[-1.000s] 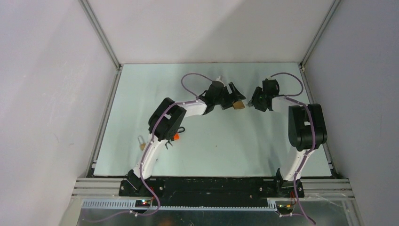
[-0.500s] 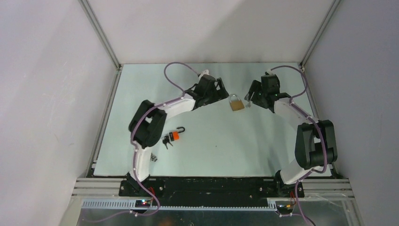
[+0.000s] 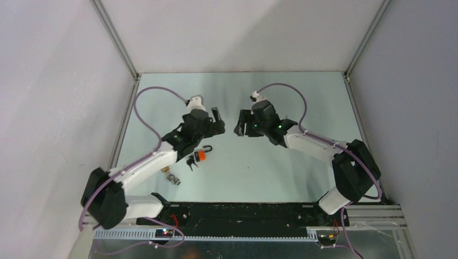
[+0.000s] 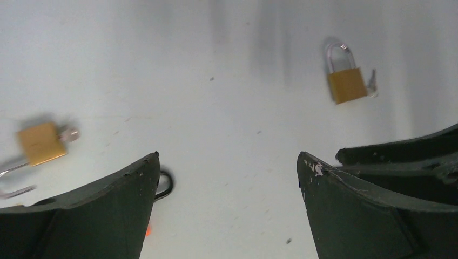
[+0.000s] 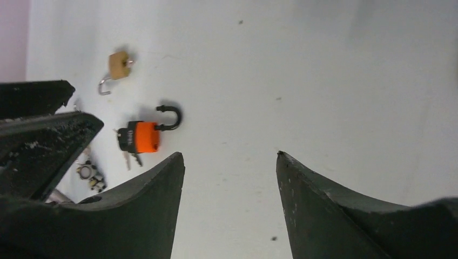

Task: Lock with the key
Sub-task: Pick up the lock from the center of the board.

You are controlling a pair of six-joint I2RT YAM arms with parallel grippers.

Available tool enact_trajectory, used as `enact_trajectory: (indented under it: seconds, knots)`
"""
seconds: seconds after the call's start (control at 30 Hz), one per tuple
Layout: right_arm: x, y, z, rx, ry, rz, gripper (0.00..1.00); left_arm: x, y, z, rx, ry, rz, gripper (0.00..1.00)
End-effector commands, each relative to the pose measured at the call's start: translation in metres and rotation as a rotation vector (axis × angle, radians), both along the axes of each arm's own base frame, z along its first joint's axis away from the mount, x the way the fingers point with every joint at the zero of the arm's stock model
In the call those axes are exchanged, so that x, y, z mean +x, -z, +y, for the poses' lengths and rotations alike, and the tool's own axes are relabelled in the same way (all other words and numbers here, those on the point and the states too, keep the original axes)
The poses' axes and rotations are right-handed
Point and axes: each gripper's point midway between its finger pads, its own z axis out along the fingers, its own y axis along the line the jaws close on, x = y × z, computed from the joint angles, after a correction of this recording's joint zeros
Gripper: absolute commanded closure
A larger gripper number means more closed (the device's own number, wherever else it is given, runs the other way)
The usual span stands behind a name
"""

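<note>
An orange padlock with a black open shackle and keys in it lies left of centre; it also shows in the right wrist view. A brass padlock with a key in it lies further off in the left wrist view; my right arm hides it from the top camera. My left gripper is open and empty just above and behind the orange padlock, whose shackle peeks past its left finger. My right gripper is open and empty, facing the left one.
A small brass padlock with an open shackle lies near the table's left side, also visible from the top camera. A key ring lies near the front left. Grey walls close in the table.
The brass padlock, held up between the grippers a second ago, was set down on the table. Both grippers have since swung nearer and to the left, towards the orange padlock.
</note>
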Motion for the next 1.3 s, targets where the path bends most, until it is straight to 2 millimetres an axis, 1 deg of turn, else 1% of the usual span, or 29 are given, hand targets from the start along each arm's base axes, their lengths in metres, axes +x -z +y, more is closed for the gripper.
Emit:
enact_trajectory:
  seconds: [0.0,0.03,0.07,0.17,0.27,0.3,0.33,0.37,0.43,0.47,0.5,0.53,0.57,0.67,0.7,0.8,0.93,1.03,1.1,1.13,1.23,1.27]
  knots:
    - [0.001,-0.003,0.027,0.096,0.161,0.011,0.36,-0.026,0.0,0.033,0.099,0.063,-0.036,0.01]
    - [-0.001,-0.001,0.03,0.101,0.172,0.02,0.37,-0.033,0.008,0.033,0.115,0.1,-0.011,0.01]
    - [-0.006,0.0,0.036,0.106,0.186,0.025,0.38,-0.039,0.011,0.028,0.121,0.163,0.003,0.01]
    - [-0.014,0.006,0.041,0.101,0.208,0.046,0.4,-0.051,0.028,0.026,0.176,0.252,0.075,0.01]
    - [-0.018,0.011,0.038,0.092,0.214,0.079,0.4,-0.049,0.051,0.034,0.245,0.255,0.164,0.01]
    - [-0.02,0.014,0.036,0.079,0.213,0.089,0.41,-0.047,0.053,0.036,0.26,0.255,0.178,0.01]
    - [-0.021,0.014,0.035,0.076,0.212,0.092,0.41,-0.044,0.062,0.04,0.274,0.243,0.207,0.01]
    - [-0.023,0.017,0.031,0.061,0.214,0.104,0.41,-0.042,0.063,0.043,0.279,0.233,0.217,0.0]
    - [-0.026,0.018,0.027,0.043,0.217,0.114,0.41,-0.036,0.078,0.052,0.292,0.205,0.273,0.0]
    - [-0.026,0.017,0.025,0.04,0.218,0.112,0.41,-0.036,0.081,0.054,0.294,0.203,0.287,0.0]
    - [-0.028,0.02,0.022,0.028,0.22,0.118,0.41,-0.034,0.088,0.055,0.301,0.199,0.31,0.0]
    - [-0.029,0.018,0.021,0.028,0.221,0.117,0.41,-0.034,0.091,0.054,0.3,0.209,0.321,0.0]
    - [-0.03,0.019,0.019,0.026,0.226,0.12,0.41,-0.034,0.099,0.054,0.306,0.216,0.347,0.0]
    - [-0.031,0.02,0.014,0.036,0.241,0.13,0.41,-0.036,0.113,0.052,0.315,0.237,0.388,0.0]
    - [-0.033,0.02,0.012,0.041,0.246,0.133,0.41,-0.037,0.12,0.053,0.324,0.239,0.411,0.01]
    - [-0.032,0.015,0.007,0.07,0.264,0.133,0.41,-0.043,0.137,0.055,0.335,0.248,0.461,0.03]
    - [-0.031,0.009,-0.004,0.092,0.285,0.127,0.41,-0.054,0.148,0.054,0.323,0.273,0.504,0.08]
    - [-0.03,0.008,-0.009,0.107,0.299,0.126,0.41,-0.063,0.147,0.049,0.284,0.287,0.516,0.12]
    - [-0.028,0.007,-0.012,0.12,0.305,0.128,0.41,-0.071,0.148,0.051,0.273,0.274,0.523,0.14]
    - [-0.028,0.007,-0.012,0.122,0.306,0.129,0.41,-0.074,0.145,0.049,0.268,0.272,0.513,0.15]
    - [-0.029,0.008,-0.011,0.136,0.301,0.136,0.41,-0.085,0.146,0.048,0.269,0.254,0.517,0.15]
    - [-0.029,0.009,-0.011,0.136,0.301,0.14,0.41,-0.089,0.145,0.043,0.272,0.267,0.514,0.15]
